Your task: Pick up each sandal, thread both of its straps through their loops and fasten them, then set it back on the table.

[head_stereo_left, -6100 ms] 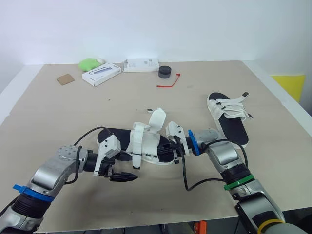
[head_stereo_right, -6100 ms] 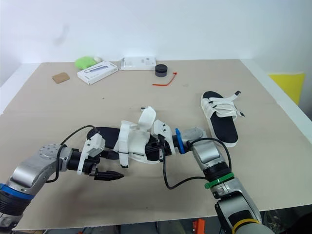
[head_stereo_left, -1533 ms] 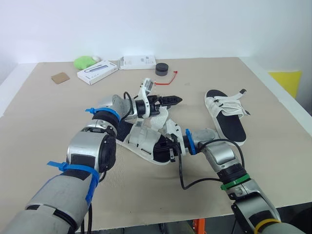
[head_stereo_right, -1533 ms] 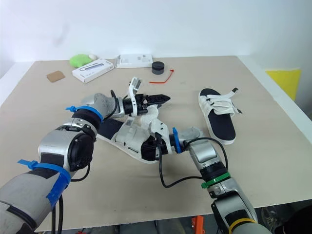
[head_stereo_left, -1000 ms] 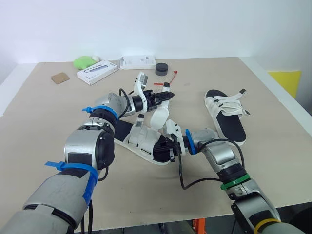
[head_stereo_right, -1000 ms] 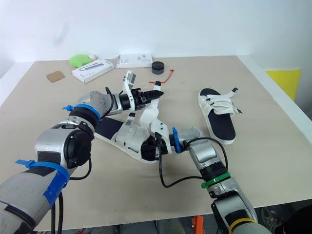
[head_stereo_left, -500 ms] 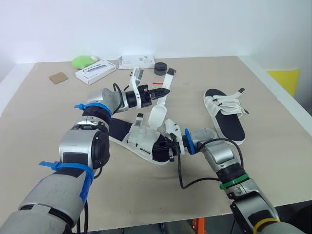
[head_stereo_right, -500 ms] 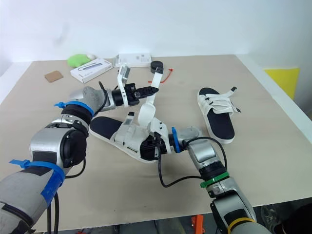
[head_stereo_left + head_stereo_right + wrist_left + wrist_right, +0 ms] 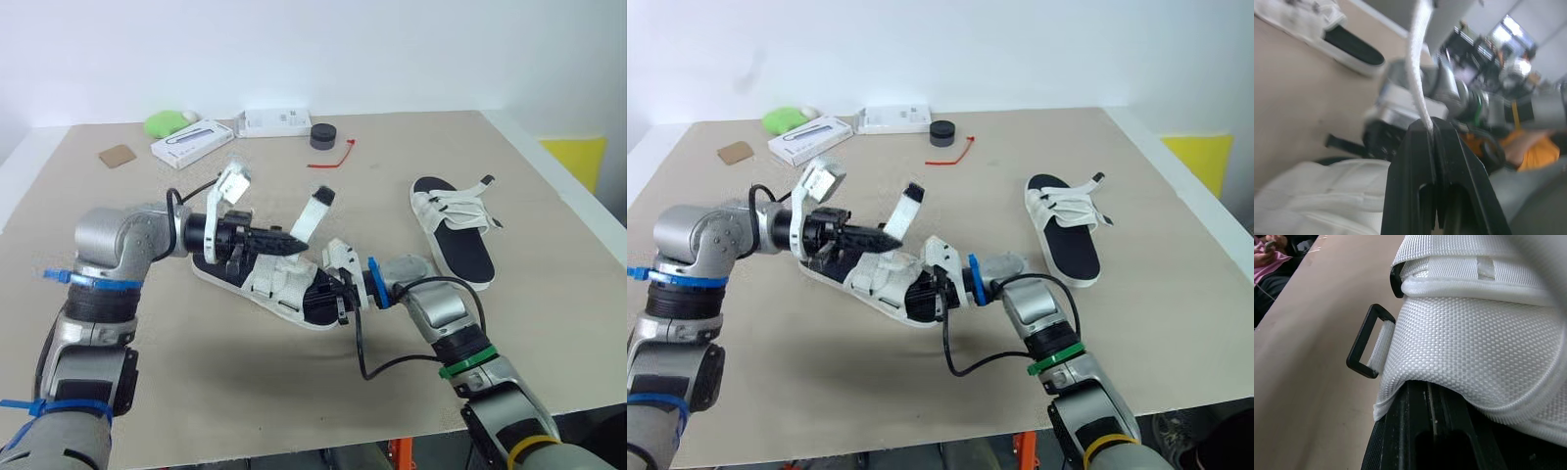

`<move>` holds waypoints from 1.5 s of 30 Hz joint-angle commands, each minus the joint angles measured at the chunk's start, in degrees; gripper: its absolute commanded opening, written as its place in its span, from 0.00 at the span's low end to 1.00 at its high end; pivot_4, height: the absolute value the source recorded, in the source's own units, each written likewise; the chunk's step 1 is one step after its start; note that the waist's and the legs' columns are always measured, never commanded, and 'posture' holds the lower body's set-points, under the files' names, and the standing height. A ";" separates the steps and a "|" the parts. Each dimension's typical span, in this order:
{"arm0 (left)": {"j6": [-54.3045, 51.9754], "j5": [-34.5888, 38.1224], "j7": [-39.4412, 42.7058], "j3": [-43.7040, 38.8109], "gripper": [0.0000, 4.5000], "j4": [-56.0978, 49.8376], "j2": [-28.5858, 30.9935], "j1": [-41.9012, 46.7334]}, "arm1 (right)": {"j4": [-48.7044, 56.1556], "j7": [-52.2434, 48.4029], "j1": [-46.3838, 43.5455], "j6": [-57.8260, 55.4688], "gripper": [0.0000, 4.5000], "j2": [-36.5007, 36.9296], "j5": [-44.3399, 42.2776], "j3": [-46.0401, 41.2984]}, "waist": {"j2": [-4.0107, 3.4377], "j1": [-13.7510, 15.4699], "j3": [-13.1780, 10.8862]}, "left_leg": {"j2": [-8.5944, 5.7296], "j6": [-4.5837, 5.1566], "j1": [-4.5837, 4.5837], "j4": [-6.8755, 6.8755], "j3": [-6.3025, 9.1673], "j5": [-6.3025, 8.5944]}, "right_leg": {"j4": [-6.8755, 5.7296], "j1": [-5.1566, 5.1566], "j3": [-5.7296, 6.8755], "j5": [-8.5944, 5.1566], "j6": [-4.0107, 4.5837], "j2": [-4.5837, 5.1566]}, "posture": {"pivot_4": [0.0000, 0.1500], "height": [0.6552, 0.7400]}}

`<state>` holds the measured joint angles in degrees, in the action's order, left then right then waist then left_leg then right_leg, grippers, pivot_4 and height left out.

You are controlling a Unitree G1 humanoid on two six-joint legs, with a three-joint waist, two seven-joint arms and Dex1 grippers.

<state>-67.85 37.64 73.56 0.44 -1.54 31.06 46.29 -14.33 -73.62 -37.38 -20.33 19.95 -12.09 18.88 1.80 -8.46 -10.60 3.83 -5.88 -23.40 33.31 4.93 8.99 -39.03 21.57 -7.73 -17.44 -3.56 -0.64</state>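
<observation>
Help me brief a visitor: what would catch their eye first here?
In the middle, the left gripper pinches a white strap that stands up from the sandal, while the right gripper is tucked, shut, under its white upper. A second sandal lies flat off to the right.

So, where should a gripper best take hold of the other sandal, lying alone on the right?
Probably at the bare near end of that sandal, pinching the sole across its width from above on the robot's side. That end is flat and strap-free; the white straps cover the middle, their loose ends sticking out rightward.
</observation>
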 commanded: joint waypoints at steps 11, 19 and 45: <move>27.36 -4.69 4.39 3.58 0.01 -14.19 7.97 -11.71 | -4.57 -0.34 0.49 0.09 0.00 1.14 2.32 2.45 | 0.00 0.51 0.00 | 0.00 -0.01 -0.02 -0.05 -0.02 0.03 | 0.01 0.04 0.00 -0.07 0.06 0.01 | 1.00 1.00; 74.67 -21.89 6.64 7.78 0.01 -9.46 6.53 -23.67 | -4.27 -0.52 0.92 -0.15 0.00 1.67 2.30 2.60 | 0.10 1.40 0.08 | 0.01 -0.01 0.00 0.00 -0.10 0.03 | 0.02 0.02 -0.05 -0.08 0.11 0.07 | 1.00 1.00; 22.10 8.36 -1.39 5.42 0.90 -20.20 25.10 -33.32 | -4.50 -1.70 0.17 -0.61 0.00 1.50 2.12 3.45 | 0.13 1.78 0.02 | 0.05 0.11 0.05 0.10 -0.20 0.10 | -0.03 0.00 -0.06 -0.30 0.42 0.12 | 1.00 1.00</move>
<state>-38.77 41.07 76.27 6.74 -20.14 56.85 11.36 -16.95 -75.71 -39.06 -19.19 21.32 -12.11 19.82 1.93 -6.68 -10.58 3.88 -5.77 -23.35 33.44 4.74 9.09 -39.06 21.56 -7.78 -17.74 -3.15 -0.53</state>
